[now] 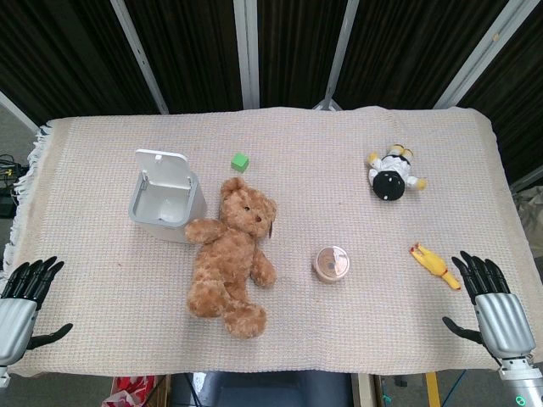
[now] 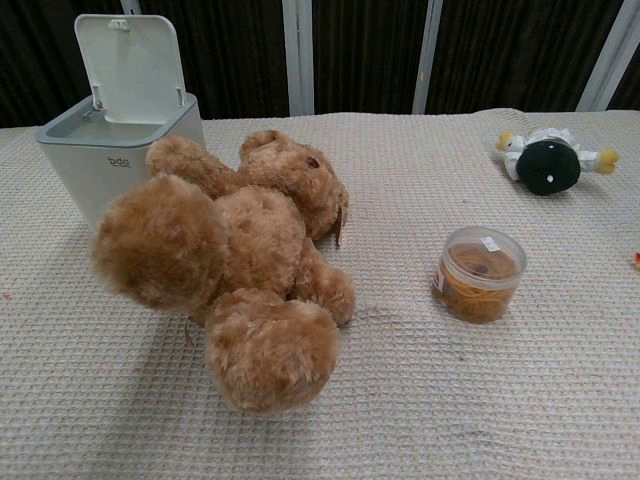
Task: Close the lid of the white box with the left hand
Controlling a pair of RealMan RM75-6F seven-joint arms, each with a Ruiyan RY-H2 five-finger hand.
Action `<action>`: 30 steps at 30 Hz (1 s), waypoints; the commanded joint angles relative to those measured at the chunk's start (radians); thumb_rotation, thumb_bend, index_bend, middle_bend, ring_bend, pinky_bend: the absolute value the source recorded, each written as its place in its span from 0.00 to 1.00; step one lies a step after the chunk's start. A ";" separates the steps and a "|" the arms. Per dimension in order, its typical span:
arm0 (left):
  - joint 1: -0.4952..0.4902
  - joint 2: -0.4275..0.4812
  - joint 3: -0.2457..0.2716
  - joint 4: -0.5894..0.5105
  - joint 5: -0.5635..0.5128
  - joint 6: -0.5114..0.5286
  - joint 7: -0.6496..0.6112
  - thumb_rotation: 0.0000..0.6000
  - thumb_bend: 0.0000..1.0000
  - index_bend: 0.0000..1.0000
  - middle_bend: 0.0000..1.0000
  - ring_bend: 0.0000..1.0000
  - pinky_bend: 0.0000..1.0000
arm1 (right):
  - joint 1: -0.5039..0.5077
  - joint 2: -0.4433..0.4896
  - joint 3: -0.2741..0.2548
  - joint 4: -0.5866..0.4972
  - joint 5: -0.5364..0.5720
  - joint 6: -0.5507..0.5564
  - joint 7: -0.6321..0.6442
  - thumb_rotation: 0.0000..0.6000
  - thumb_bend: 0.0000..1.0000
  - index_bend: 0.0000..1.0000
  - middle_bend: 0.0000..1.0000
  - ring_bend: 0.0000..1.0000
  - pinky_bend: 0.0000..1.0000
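Note:
The white box point(image 1: 166, 208) stands at the table's left, its lid point(image 1: 164, 168) hinged up at the back and standing upright; the chest view shows the box point(image 2: 120, 155) and raised lid point(image 2: 130, 65) at upper left. My left hand point(image 1: 21, 307) hovers at the table's front left corner, fingers spread, holding nothing, well short of the box. My right hand point(image 1: 492, 305) hovers at the front right corner, fingers apart and empty. Neither hand shows in the chest view.
A brown teddy bear point(image 1: 233, 254) lies against the box's right side, one arm touching it. A small green cube point(image 1: 241, 161) sits behind the bear. A round clear container point(image 1: 331, 264), a black-and-white plush point(image 1: 392, 175) and a yellow toy point(image 1: 434, 264) lie to the right.

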 commanded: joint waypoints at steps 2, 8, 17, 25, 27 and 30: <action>0.000 0.000 0.000 0.000 -0.001 -0.002 0.001 1.00 0.05 0.00 0.00 0.00 0.00 | 0.000 0.000 0.000 0.000 0.000 0.000 0.000 1.00 0.19 0.00 0.00 0.00 0.00; 0.001 0.000 0.000 0.001 0.001 0.000 0.002 1.00 0.05 0.00 0.00 0.00 0.00 | -0.001 -0.001 0.001 0.002 -0.003 0.006 0.000 1.00 0.19 0.00 0.00 0.00 0.00; -0.002 0.008 -0.008 -0.008 -0.015 -0.009 -0.001 1.00 0.07 0.00 0.00 0.00 0.01 | -0.002 -0.004 0.005 0.002 0.003 0.009 -0.003 1.00 0.19 0.00 0.00 0.00 0.00; -0.034 0.027 -0.098 -0.053 -0.068 0.019 0.002 1.00 0.38 0.00 0.68 0.65 0.78 | 0.000 -0.006 0.014 -0.004 0.016 0.008 0.011 1.00 0.19 0.00 0.00 0.00 0.00; -0.055 0.044 -0.122 -0.074 -0.090 -0.002 0.010 1.00 0.40 0.00 0.79 0.74 0.88 | 0.002 -0.007 0.015 -0.004 0.021 0.002 0.012 1.00 0.19 0.00 0.00 0.00 0.00; -0.104 0.084 -0.167 -0.127 -0.142 -0.063 0.030 1.00 0.41 0.00 0.88 0.82 0.95 | 0.003 -0.007 0.018 -0.010 0.032 -0.005 0.014 1.00 0.19 0.00 0.00 0.00 0.00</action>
